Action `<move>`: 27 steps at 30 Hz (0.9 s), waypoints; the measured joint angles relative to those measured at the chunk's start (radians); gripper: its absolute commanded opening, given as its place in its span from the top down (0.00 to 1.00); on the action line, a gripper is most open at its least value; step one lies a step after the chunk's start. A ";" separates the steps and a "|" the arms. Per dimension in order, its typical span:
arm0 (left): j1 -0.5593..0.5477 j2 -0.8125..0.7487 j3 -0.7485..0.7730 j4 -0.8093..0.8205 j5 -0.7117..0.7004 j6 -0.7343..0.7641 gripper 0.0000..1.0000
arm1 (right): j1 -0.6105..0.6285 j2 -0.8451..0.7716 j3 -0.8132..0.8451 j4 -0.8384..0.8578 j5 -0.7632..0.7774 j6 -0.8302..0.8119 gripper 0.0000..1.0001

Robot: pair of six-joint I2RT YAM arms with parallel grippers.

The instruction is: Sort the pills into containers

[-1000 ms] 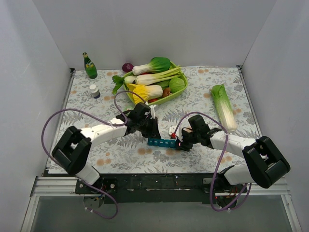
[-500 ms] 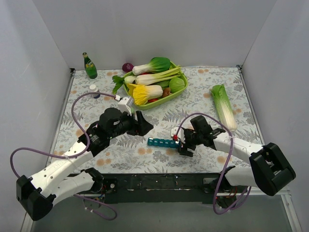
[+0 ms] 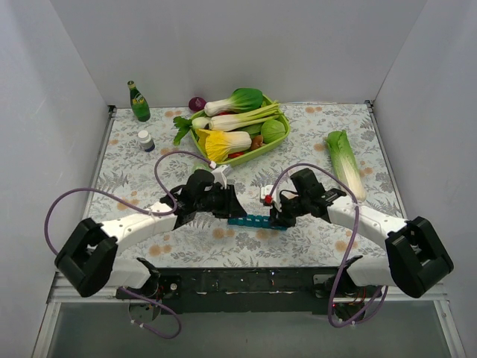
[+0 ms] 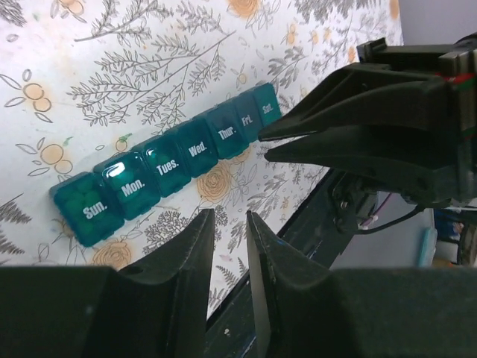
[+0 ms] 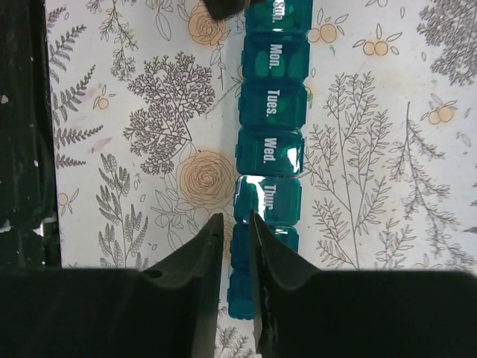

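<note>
The teal-blue pill organiser (image 3: 252, 221) lies flat near the table's front edge with all its day-labelled lids down. It also shows in the left wrist view (image 4: 175, 156) and the right wrist view (image 5: 270, 134). No loose pills show. My left gripper (image 3: 229, 205) hovers by the "Sun." end, its jaws (image 4: 229, 216) a narrow gap apart and empty. My right gripper (image 3: 279, 216) is at the "Fri."/"Sat." end. Its jaws (image 5: 236, 218) are a narrow gap apart and straddle the organiser's long edge beside "Fri.". Its tips also show in the left wrist view (image 4: 264, 147).
A lime-green vegetable basket (image 3: 262, 151) stands behind the arms. A small white-capped bottle (image 3: 146, 140) and a green bottle (image 3: 138, 102) are at the back left. A cabbage (image 3: 346, 165) lies at the right. The table's front rail (image 3: 246, 280) runs close to the organiser.
My left arm swung back and to the left half a second ago and has now returned to the organiser's left end. My right gripper stayed at the right end.
</note>
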 measured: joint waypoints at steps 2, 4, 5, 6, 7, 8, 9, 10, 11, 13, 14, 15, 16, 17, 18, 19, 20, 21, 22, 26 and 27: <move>0.000 0.079 0.002 0.052 0.031 -0.008 0.80 | 0.000 0.042 0.015 0.004 0.000 0.023 0.88; 0.000 0.154 0.008 0.093 0.057 -0.010 0.80 | 0.000 0.071 0.018 0.008 0.006 0.040 0.91; 0.000 0.174 0.009 0.106 0.065 -0.010 0.81 | 0.000 0.075 0.018 0.007 0.007 0.048 0.92; 0.000 0.200 0.010 0.123 0.076 -0.011 0.81 | 0.000 0.076 0.018 0.007 0.008 0.053 0.93; 0.000 0.219 0.011 0.136 0.082 -0.011 0.81 | 0.000 0.076 0.019 0.008 0.007 0.058 0.94; 0.000 0.233 0.012 0.146 0.088 -0.011 0.82 | 0.000 0.075 0.023 0.007 0.007 0.062 0.94; 0.000 0.247 0.012 0.156 0.092 -0.011 0.82 | 0.000 0.075 0.026 0.008 0.007 0.068 0.94; 0.000 0.257 0.012 0.161 0.093 -0.011 0.82 | 0.000 0.074 0.029 0.010 0.006 0.072 0.94; 0.000 0.266 0.012 0.167 0.094 -0.012 0.82 | 0.000 0.073 0.032 0.012 0.006 0.076 0.94; 0.000 0.282 0.012 0.174 0.094 -0.014 0.82 | 0.000 0.072 0.040 0.015 0.005 0.083 0.95; 0.000 0.289 0.012 0.176 0.094 -0.015 0.82 | 0.000 0.072 0.043 0.016 0.004 0.088 0.95; 0.000 0.296 0.013 0.178 0.094 -0.016 0.82 | 0.000 0.072 0.045 0.019 0.003 0.093 0.96; 0.000 0.303 0.012 0.179 0.093 -0.018 0.82 | 0.000 0.073 0.047 0.021 0.004 0.098 0.96; 0.000 0.310 0.013 0.180 0.092 -0.018 0.82 | 0.000 0.075 0.048 0.023 0.006 0.101 0.97; 0.000 0.316 0.013 0.180 0.090 -0.019 0.82 | 0.002 0.080 0.048 0.025 0.008 0.104 0.97; 0.000 0.321 0.013 0.180 0.088 -0.019 0.82 | 0.003 0.091 0.048 0.030 0.012 0.107 0.98; 0.000 0.327 0.013 0.181 0.086 -0.019 0.82 | 0.003 0.108 0.048 0.036 0.018 0.108 0.99; 0.000 0.331 0.013 0.180 0.085 -0.019 0.82 | 0.005 0.130 0.048 0.041 0.027 0.109 0.99; 0.000 0.335 0.014 0.181 0.086 -0.021 0.82 | 0.007 0.155 0.048 0.043 0.037 0.111 0.99; 0.000 0.347 0.027 0.181 0.085 -0.025 0.82 | 0.011 0.192 0.053 0.090 0.033 0.126 0.99; 0.000 0.347 0.027 0.182 0.085 -0.025 0.82 | 0.013 0.192 0.053 0.096 0.034 0.126 0.99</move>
